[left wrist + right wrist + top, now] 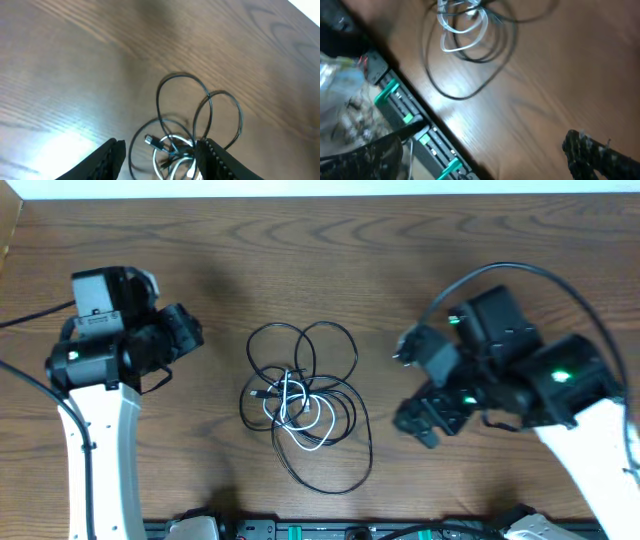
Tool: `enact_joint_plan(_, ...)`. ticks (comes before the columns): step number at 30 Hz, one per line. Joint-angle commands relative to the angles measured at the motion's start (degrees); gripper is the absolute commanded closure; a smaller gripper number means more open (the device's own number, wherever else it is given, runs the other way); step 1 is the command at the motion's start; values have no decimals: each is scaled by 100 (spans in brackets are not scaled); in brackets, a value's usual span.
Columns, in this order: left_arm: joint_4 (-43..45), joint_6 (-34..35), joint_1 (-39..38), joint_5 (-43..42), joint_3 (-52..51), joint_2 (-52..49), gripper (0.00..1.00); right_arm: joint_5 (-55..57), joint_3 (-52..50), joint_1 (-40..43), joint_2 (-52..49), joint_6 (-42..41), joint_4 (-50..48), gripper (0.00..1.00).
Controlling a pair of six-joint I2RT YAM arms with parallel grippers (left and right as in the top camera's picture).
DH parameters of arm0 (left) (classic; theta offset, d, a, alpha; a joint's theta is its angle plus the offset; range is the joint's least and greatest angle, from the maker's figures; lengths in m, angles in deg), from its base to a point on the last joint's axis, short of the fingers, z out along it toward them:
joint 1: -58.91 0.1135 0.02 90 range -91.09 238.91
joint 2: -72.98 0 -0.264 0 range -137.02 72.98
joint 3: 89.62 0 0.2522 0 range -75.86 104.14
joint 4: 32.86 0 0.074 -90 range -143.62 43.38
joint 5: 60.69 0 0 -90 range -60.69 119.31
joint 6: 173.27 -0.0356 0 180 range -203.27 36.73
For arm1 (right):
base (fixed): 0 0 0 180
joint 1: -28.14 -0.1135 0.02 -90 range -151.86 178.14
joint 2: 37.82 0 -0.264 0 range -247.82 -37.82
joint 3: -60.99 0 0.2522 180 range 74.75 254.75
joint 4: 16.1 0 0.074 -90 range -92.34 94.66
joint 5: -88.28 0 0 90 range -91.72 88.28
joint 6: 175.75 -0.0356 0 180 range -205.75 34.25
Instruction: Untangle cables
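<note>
From overhead, the tangle of thin, glossy black cords (318,380) wound around one white cord (312,437) lies between my left gripper (190,330) and right gripper (408,385), well apart from both, on the brown wood-grain table (300,260). Nothing is separated yet, so I judge I'm at the approach.

At my left wrist, my ribbed dark fingers (112,155) stand apart and empty. The round black loops and a small plug lie ahead and below.

At my right wrist, my jaws gape wide, holding nothing. The slack coils lie ahead, blurred. Next I'd need to pinch one outer loop and pull gently outward.
</note>
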Motion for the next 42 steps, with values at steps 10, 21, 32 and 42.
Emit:
enact_joint_plan(10,-713,-1034,-66,-697,59,55,49,634,-592,-1617,-2098,-1414,-2634,5)
enact_joint_plan(21,-769,-1679,-66,-846,59,291,49,372,-595,-1864,-3418,-1882,-4015,6)
enact_joint_plan(32,-824,-1679,-66,-846,55,289,49,415,-592,-2376,-3668,-2249,-5101,23)
enact_joint_plan(42,-1027,-1958,-66,-844,55,295,49,927,-605,-2441,-3668,-2636,-4966,99)
